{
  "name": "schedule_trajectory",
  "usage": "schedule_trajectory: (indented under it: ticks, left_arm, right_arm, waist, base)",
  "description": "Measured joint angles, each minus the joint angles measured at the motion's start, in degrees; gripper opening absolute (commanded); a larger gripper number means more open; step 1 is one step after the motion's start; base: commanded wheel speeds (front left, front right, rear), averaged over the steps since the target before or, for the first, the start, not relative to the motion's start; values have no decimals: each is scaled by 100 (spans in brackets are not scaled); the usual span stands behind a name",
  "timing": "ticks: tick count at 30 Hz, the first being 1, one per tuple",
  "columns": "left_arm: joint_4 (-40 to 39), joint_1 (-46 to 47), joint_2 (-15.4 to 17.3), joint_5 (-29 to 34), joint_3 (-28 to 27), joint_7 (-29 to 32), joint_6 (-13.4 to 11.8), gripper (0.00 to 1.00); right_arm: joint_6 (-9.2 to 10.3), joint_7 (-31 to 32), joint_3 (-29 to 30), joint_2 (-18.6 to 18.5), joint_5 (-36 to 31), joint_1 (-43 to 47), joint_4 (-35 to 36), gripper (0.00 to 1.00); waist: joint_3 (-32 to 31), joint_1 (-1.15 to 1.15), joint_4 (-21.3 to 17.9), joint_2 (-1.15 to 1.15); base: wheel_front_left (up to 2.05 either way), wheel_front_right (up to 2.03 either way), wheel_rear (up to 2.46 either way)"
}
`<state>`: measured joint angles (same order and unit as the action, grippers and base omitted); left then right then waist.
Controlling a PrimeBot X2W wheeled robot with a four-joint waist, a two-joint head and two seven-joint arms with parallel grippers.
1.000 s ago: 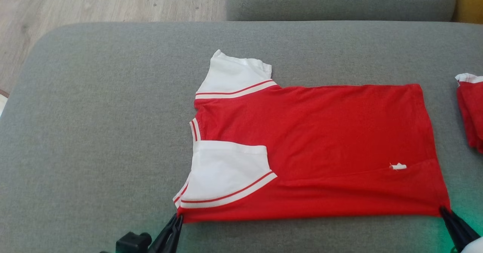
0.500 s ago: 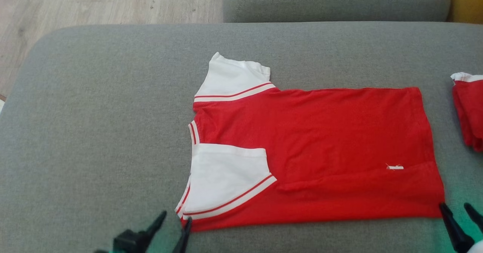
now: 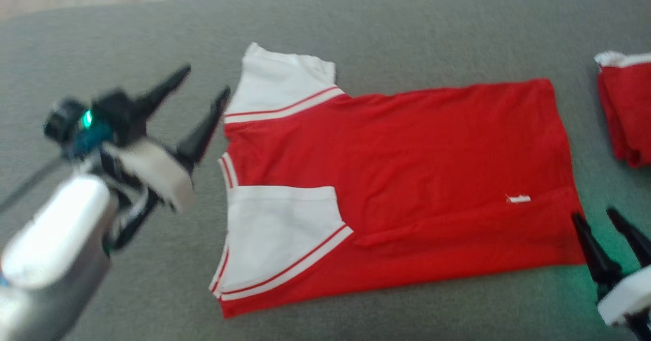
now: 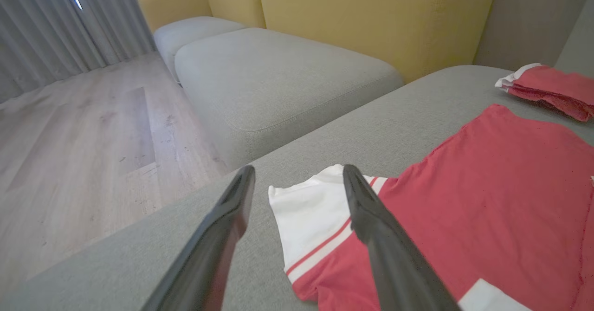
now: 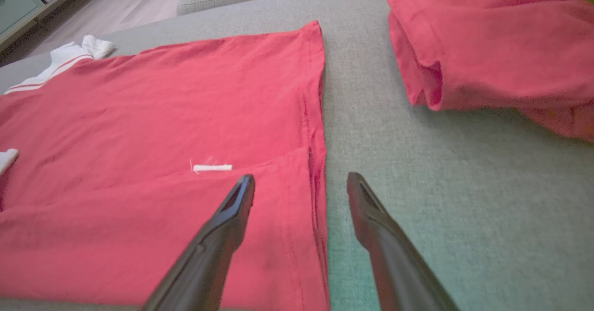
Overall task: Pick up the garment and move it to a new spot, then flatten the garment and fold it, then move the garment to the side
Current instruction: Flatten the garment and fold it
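Observation:
The garment, a red shirt with white sleeves, lies flat on the grey sofa cushion. Its near side is folded in, so the near sleeve rests on the red body. My left gripper is open beside the far white sleeve. In the left wrist view that gripper has its fingers on either side of the sleeve's edge. My right gripper is open at the hem's near right corner. In the right wrist view this gripper has one finger over the red hem and one over bare cushion.
A second red garment lies folded at the cushion's right end, close to the hem. A grey ottoman and a yellow sofa back stand beyond the cushion. Wood floor lies past its left edge.
Both grippers have opened and let go of the garment's near edge. My left arm has swung up from the near corner to the far sleeve. The head camera has also shifted.

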<state>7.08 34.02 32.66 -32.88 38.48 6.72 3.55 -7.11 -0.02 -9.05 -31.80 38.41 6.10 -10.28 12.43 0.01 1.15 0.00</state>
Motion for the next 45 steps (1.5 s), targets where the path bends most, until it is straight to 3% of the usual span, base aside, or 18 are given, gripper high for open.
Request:
schedule_trajectory:
  ticks: [7,13,19,35,45]
  left_arm:
    - [991,1305,-116,-385,148,988,334,100]
    - [1827,2402,-180,-866,430,1926,360,100]
    - [2342,2990,-126,-1202,858,2469,402,100]
    - [2840,3336,345,-1591,1733,2488,403,100]
    - [2841,3591,434,-1667,2117,2462,402,100]
  right_arm:
    - [0,121,87,94,-296,-231,400,100]
    - [0,243,92,236,-431,-548,614,100]
    - [0,325,58,250,-474,-788,682,100]
    - [0,330,-21,403,-522,-1054,684,100]
    - [0,279,-21,435,-536,-1104,671,100]
  waist:
    - [455,0,-376,0]
    - [870,0,-623,0]
    - [1230,0,-821,0]
    - [1630,-1,-1233,0]
    - [1752,-1,-1316,0]
  base:
    - [0,0,0]
    - [0,0,0]
    - [0,0,0]
    - [0,0,0]
    - [0,0,0]
